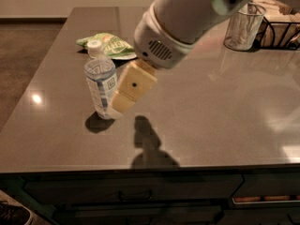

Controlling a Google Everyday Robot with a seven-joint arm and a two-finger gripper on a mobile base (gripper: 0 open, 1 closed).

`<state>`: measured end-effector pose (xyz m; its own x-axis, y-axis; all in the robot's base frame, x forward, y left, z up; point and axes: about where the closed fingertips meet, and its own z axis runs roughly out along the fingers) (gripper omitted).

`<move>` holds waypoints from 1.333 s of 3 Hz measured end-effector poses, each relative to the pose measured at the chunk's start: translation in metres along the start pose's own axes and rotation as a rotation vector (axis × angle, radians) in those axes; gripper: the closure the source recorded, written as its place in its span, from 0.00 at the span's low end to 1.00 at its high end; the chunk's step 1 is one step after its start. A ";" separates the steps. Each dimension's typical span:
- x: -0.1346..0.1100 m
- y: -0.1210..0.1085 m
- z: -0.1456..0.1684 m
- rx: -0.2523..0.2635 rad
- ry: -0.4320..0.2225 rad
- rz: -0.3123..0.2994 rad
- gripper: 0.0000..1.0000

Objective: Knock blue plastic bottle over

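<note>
The blue plastic bottle [100,82] stands upright on the dark grey counter [220,111], left of centre, clear and ribbed with a white-and-blue label and a white cap. My gripper [123,101] hangs from the big white arm, its cream-coloured tip high above the counter, only overlapping the bottle's lower right side in view, not touching it. The arm hides the red soda can.
A green snack bag [110,44] lies behind the bottle. A clear glass cup [243,26] and a black wire rack [280,29] stand at the back right. The counter's front edge runs just below the gripper's shadow, with drawers beneath.
</note>
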<state>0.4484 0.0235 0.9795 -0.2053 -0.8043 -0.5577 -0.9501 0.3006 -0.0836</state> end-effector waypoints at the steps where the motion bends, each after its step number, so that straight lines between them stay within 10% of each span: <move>1: -0.020 -0.013 0.027 -0.037 -0.056 0.082 0.00; 4: -0.064 -0.017 0.071 -0.054 -0.277 0.292 0.01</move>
<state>0.4947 0.1067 0.9580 -0.4046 -0.5179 -0.7537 -0.8734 0.4631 0.1507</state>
